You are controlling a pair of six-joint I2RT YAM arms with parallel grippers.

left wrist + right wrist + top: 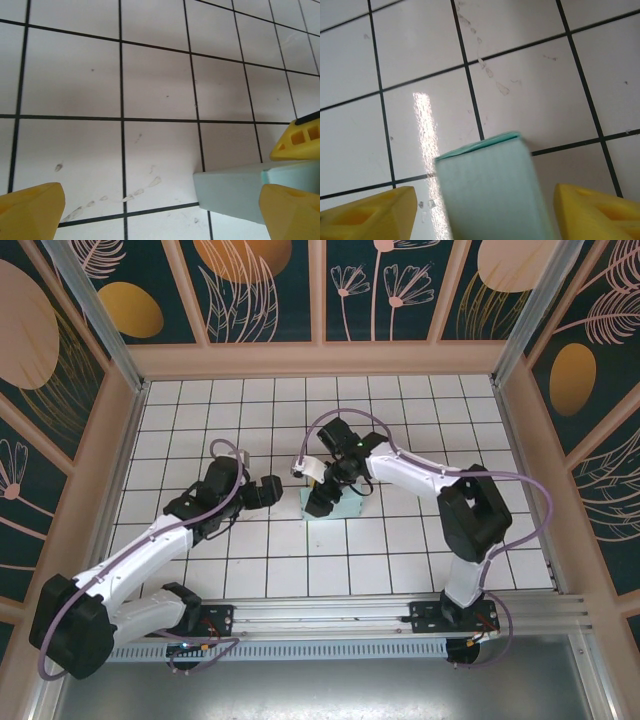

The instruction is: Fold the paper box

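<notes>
The paper box (pixel 345 507) is a folded pale teal block lying on the white tiled floor near the middle. In the right wrist view the paper box (pixel 490 190) stands between my right gripper's (pixel 482 215) yellow fingertips (pixel 367 215), with a gap on each side, so that gripper is open and straddles it. My right gripper (pixel 320 498) hangs over the box's left end. My left gripper (pixel 272 490) waits just left of the box, open and empty. In the left wrist view the left gripper (pixel 160 215) has a corner of the box (pixel 235 192) by its right fingertip (pixel 292 210).
The right gripper's yellow finger (pixel 300 142) shows at the right of the left wrist view. Wooden-framed walls (pixel 130 410) enclose the tiled floor (pixel 250 420) on three sides. A metal rail (pixel 330 615) carrying both arm bases runs along the near edge. Faint smudges (pixel 132 192) mark the tiles.
</notes>
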